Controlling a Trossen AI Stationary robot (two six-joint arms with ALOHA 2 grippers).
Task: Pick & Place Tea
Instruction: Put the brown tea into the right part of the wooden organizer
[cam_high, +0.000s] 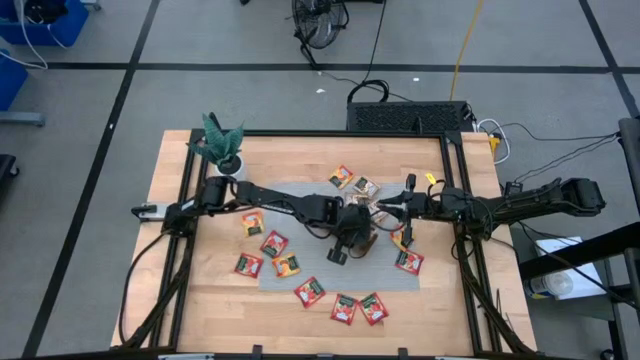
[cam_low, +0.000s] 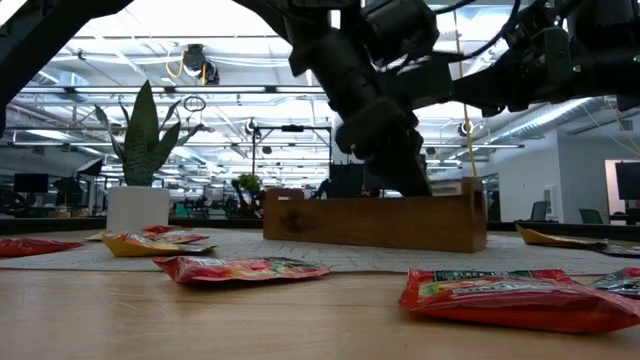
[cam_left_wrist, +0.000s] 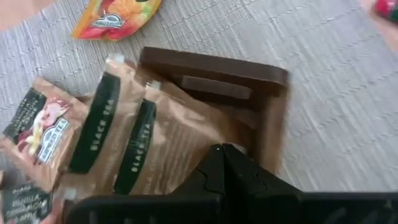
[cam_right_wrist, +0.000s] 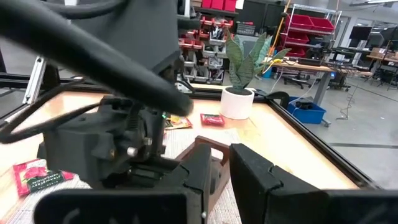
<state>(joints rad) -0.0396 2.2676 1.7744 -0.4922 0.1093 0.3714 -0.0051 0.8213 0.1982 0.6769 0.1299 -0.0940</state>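
Many tea sachets (cam_high: 275, 243) ring a grey mat (cam_high: 322, 271); left gripper (cam_left_wrist: 222, 163) fingers pressed together, right gripper's (cam_right_wrist: 221, 163) slightly parted.

left arm: reaches in from the table's left to its middle, wrist bent down
left gripper (cam_left_wrist: 224, 152): fingers pressed together
right arm: stretched in from the right
right gripper (cam_right_wrist: 221, 165): fingers slightly apart

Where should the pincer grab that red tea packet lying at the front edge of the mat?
Take the red tea packet across two opposite edges, coming straight down. It lies flat on the grey mat, so only its thin edges offer purchase, and no neighbouring packet crowds it.
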